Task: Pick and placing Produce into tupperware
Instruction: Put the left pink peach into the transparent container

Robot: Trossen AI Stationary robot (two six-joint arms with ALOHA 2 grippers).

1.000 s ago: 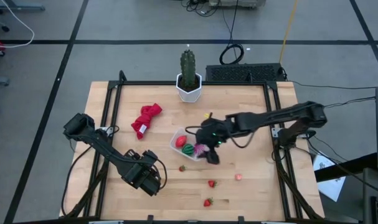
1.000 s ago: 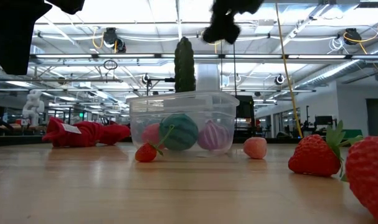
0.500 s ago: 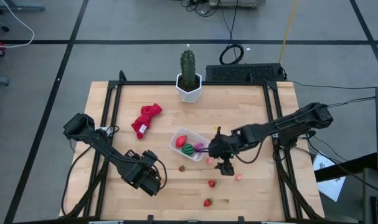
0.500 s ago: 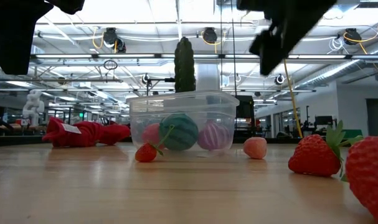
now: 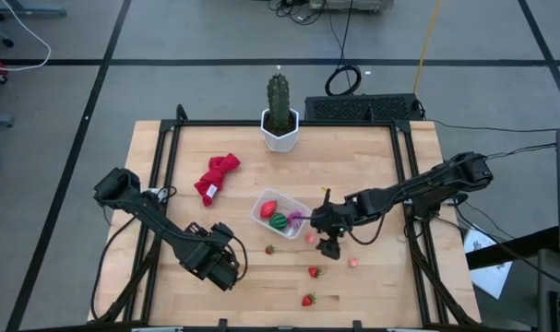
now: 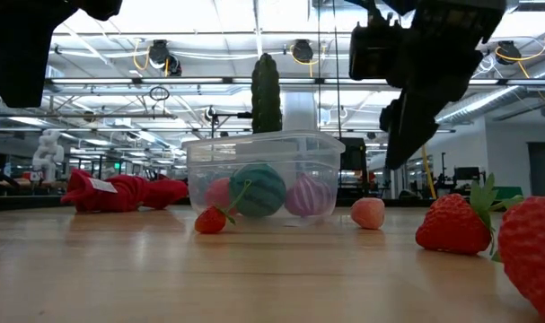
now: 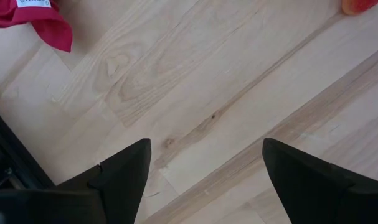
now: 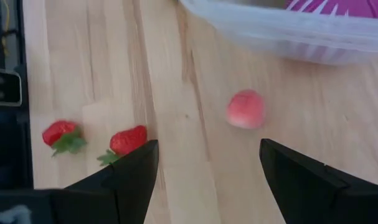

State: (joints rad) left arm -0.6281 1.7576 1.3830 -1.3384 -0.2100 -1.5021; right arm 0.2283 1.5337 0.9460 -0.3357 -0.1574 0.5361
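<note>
The clear tupperware (image 5: 264,205) sits mid-table and holds a red oval (image 5: 268,208), a green striped ball (image 5: 279,221) and a purple ball (image 5: 296,219). A pink bit (image 8: 245,109) lies on the wood beside the tub's near right corner. My right gripper (image 5: 327,245) hangs open just above the table, close to that pink bit, nothing between its fingers (image 8: 139,168). Three small strawberries (image 5: 314,272) and another pink bit (image 5: 353,262) lie nearer the front edge. My left gripper (image 5: 220,264) waits open over bare wood at the near left.
A red cloth (image 5: 216,177) lies left of the tub. A green cactus in a white pot (image 5: 280,124) stands at the far edge. Black frame rails (image 5: 165,175) run along the table's left and right sides. Bare wood shows between the tub and my left gripper.
My right gripper has left its place over the tub, moved toward the near right and sunk to just above the table by the pink bit, rolling its wrist on the way. The produce and the tub have stayed where they were.
</note>
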